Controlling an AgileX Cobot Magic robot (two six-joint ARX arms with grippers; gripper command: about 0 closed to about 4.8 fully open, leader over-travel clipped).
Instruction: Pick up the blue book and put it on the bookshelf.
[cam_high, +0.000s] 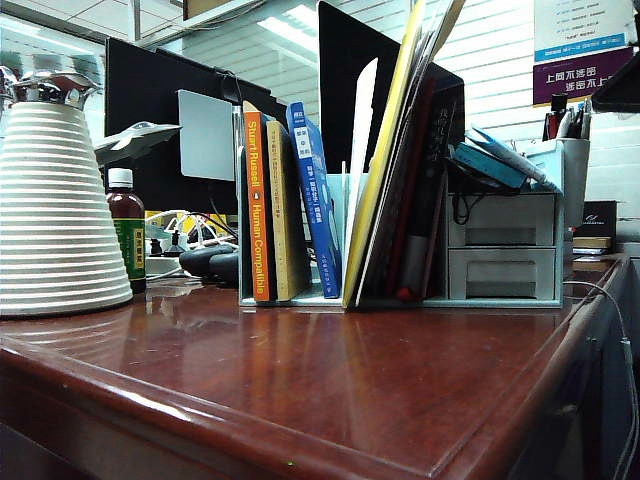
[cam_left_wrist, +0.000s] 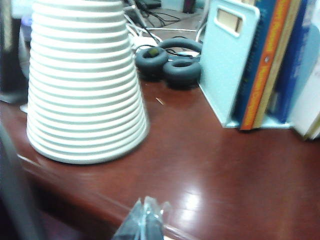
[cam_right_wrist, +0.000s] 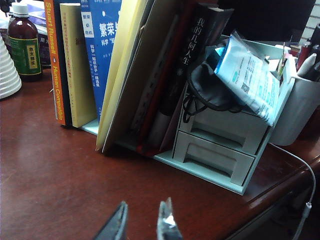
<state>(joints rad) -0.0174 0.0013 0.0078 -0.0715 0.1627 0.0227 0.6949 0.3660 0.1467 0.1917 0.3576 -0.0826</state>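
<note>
The job looks finished, or all but. The left end effector (cam_left_wrist: 144, 220) hangs low over the desk (cam_left_wrist: 210, 170) with its fingers pressed together and nothing between them. Ahead of it and off to one side stands a white ribbed cone (cam_left_wrist: 85, 85); ahead on the other side is the end panel of the bookshelf (cam_left_wrist: 227, 60), with black headphones (cam_left_wrist: 170, 62) lying between the two, farther off.

The blue book (cam_high: 313, 195) stands in the bookshelf (cam_high: 300, 295), leaning a little, with the orange-spined book (cam_high: 256, 200) and a yellowish one just beside it and tilted yellow folders (cam_high: 385, 160) on its other side. No end effector touches it.

The right end effector (cam_right_wrist: 142, 222) also sits low over the desk, its fingers a small way apart and empty. The blue book (cam_right_wrist: 102, 45) is well ahead of it and across from it, upright in its slot; the drawer unit (cam_right_wrist: 220, 150) is nearer.

What may remain, as I judge it, is only pulling both arms back.
</note>
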